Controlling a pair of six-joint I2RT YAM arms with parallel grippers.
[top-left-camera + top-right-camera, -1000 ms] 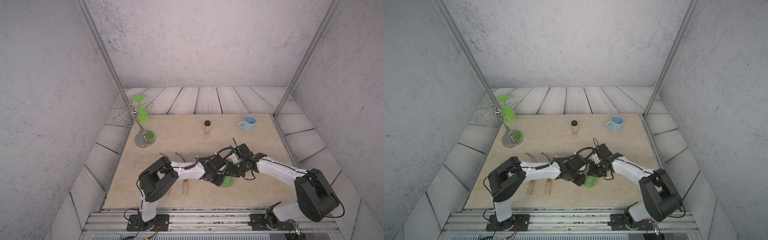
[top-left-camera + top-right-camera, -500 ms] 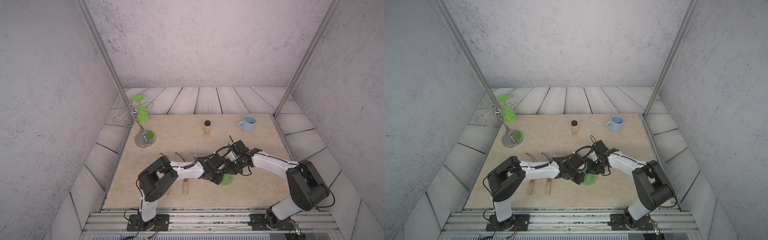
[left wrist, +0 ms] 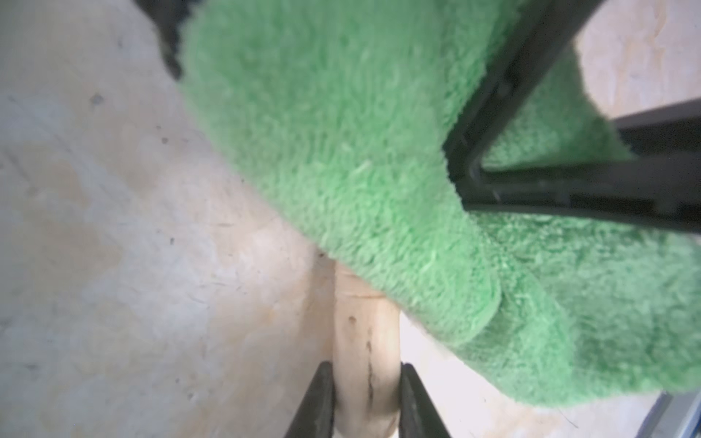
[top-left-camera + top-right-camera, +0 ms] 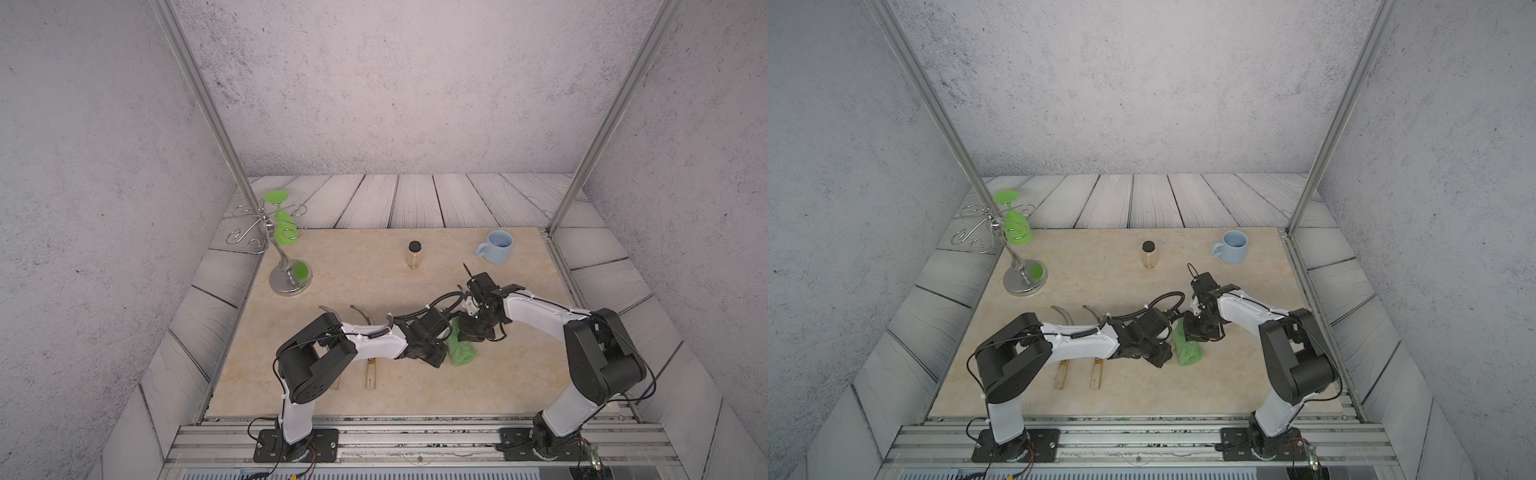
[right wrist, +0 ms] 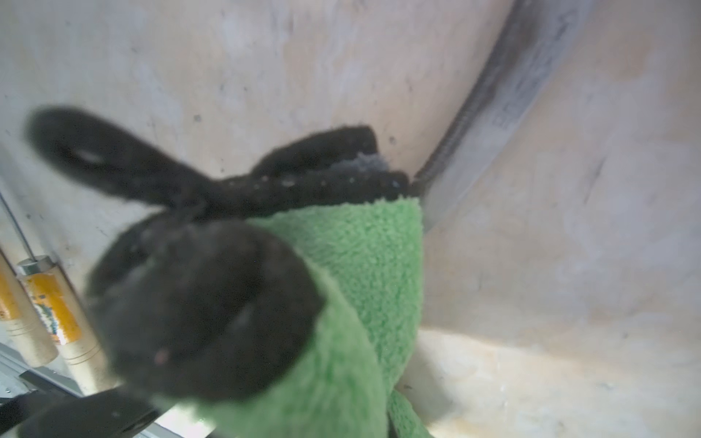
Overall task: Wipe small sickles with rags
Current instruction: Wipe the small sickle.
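My left gripper (image 3: 366, 402) is shut on the pale wooden handle of a small sickle (image 3: 364, 333), low over the beige mat. A green fluffy rag (image 4: 461, 353) is draped over that sickle where the handle meets the blade. My right gripper (image 4: 471, 332) is shut on the rag, and its black fingers (image 3: 531, 113) pinch the cloth. The grey blade (image 5: 504, 102) comes out past the rag's dark edging. Two more small sickles (image 4: 361, 316) lie side by side to the left, partly under my left arm, and their yellow-labelled handles (image 5: 53, 303) show in the right wrist view.
A silver stemware rack (image 4: 289, 278) holding a green goblet (image 4: 282, 226) stands at the back left. A small black-lidded jar (image 4: 414, 254) and a pale blue mug (image 4: 496, 246) stand along the back of the mat. A metal rail (image 4: 415, 436) runs along the front edge.
My right arm has moved back and slightly rightward, carrying the rag slightly away from my left gripper. My left arm has stayed put with the handle.
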